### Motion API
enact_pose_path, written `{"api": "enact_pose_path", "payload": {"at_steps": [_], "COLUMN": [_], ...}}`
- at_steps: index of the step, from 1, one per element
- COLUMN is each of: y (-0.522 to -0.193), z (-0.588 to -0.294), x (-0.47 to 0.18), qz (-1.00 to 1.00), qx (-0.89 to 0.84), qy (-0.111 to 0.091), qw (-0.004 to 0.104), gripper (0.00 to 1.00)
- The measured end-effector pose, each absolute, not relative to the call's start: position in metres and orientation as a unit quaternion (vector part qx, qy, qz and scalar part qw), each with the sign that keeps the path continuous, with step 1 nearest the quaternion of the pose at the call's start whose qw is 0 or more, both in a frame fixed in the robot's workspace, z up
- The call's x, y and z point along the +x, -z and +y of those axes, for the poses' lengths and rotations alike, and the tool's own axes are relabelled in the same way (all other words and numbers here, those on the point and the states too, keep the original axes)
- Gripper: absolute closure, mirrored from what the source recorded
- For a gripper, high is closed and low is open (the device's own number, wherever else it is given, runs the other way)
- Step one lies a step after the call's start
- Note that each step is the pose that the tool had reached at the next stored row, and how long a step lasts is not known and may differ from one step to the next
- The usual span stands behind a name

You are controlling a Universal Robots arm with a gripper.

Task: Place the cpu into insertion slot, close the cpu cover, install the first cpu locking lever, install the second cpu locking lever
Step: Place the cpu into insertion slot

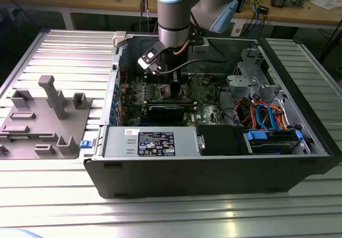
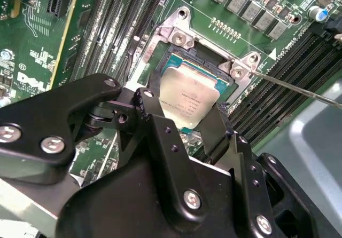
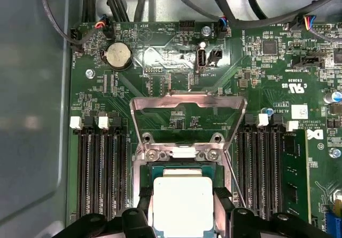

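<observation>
Now jaws grip the cpu (image 3: 183, 206) over the insertion slot (image 2: 203, 62)

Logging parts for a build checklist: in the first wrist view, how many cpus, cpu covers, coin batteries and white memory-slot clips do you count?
cpu: 1
cpu cover: 1
coin battery: 1
white memory-slot clips: 4
Total: 7

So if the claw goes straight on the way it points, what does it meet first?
Probably the socket: the claw grips the chip right over it, with the cover raised clear. The gap left is hard to judge.
</observation>
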State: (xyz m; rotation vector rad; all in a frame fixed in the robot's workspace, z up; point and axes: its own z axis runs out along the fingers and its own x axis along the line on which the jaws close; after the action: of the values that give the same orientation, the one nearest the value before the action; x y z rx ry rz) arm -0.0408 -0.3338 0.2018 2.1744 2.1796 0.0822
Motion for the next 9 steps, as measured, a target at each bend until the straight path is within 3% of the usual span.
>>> {"api": "enact_pose_path", "payload": {"at_steps": [9], "y": [-0.1993], "z": [-0.3338], "x": [-0.0409], "qz": [0.707], "qx": [0.706], "qy": [-0.027], "qw": [0.031], "gripper": [0.46]}}
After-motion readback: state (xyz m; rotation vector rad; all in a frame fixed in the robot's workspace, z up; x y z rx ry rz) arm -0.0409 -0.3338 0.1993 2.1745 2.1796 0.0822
